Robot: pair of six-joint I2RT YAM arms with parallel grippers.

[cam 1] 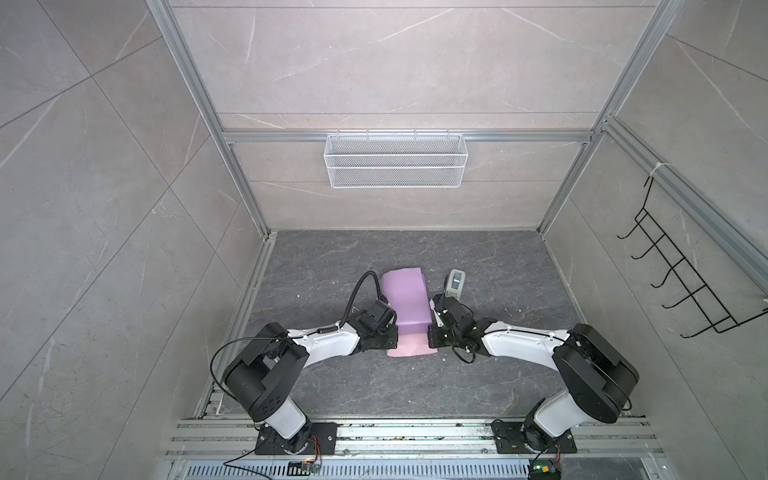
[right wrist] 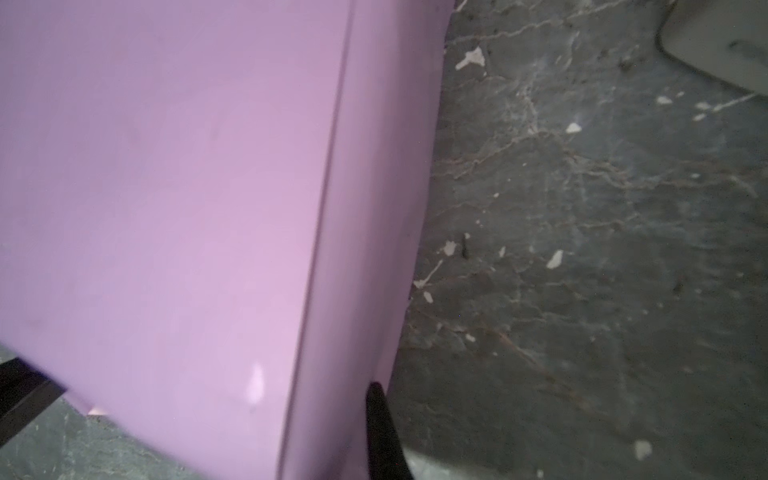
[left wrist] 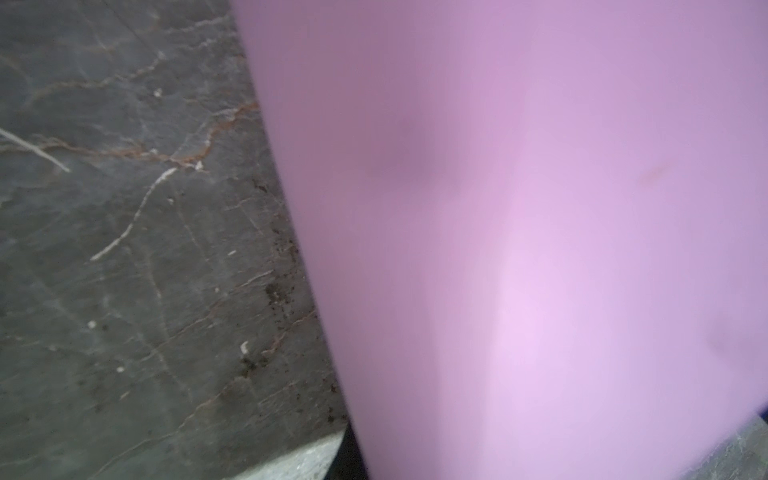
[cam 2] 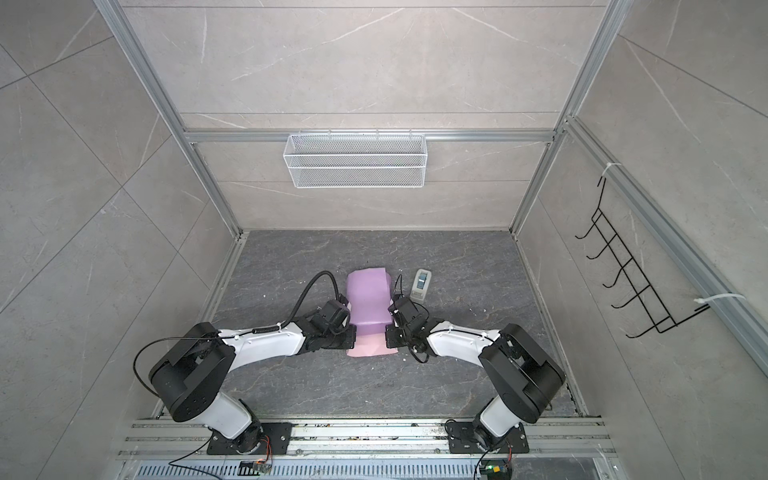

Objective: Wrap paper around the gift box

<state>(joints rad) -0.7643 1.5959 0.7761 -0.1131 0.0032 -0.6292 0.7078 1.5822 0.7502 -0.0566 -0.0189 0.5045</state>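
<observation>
Nearest you, the paper (cam 1: 405, 299) ends in a pink strip lying flat on the table (cam 1: 498, 374). Beyond that strip it rises, lilac side up, over a boxy shape. That shape is surely the gift box, fully covered, so you cannot see it.

The left tool (cam 1: 390, 338) sits at the paper's left edge and the right tool (cam 1: 433, 337) at its right edge, both where pink meets lilac. Both are closed tight. The sheet fills each wrist view right up to the tools, so they look to be pinching its edges, but you cannot confirm the grip.

Watch the pull. The sheet is thin, so if one tool leads the other, the fold will likely skew or tear. A hard tug could drag the gift box out of place underneath. Let go early and the fold may spring back.

Left of the paper and on its near side you have room on the table. Off the paper's far right corner stands the tape dispenser (cam 1: 454, 284), close to the right arm's wrist, and an outward swing could knock it. Beyond the paper the table runs open to the back wall.
</observation>
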